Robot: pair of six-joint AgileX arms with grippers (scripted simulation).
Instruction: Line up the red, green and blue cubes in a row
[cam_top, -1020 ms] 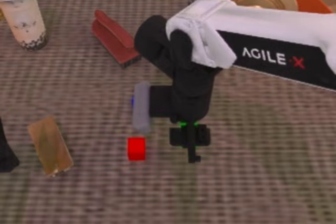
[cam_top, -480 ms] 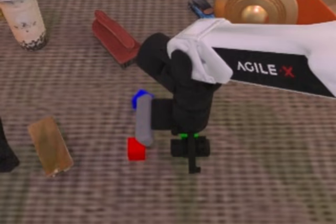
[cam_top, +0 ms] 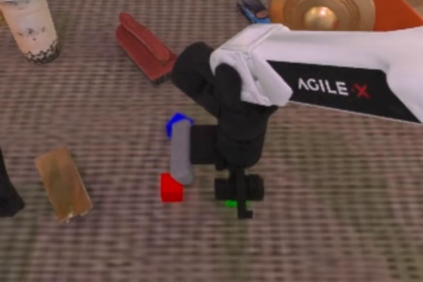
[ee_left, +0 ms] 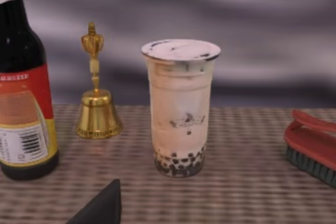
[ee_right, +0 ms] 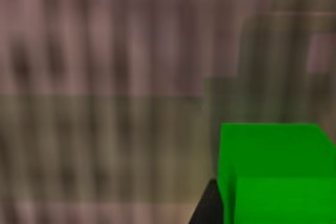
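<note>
The green cube [cam_top: 230, 203] sits low at the bench's centre, gripped in the right end effector [cam_top: 239, 193], which is closed on it; the right wrist view shows it filling one corner [ee_right: 275, 171]. The red cube [cam_top: 172, 189] lies near, at the green cube's nine o'clock, and the blue cube [cam_top: 177, 122] peeks out at eleven o'clock, well apart. To do this well, I judge the green cube should be set down level with the red one, faces square, then released gently. The left end effector is parked at the bench's nine o'clock edge, its state unclear.
</note>
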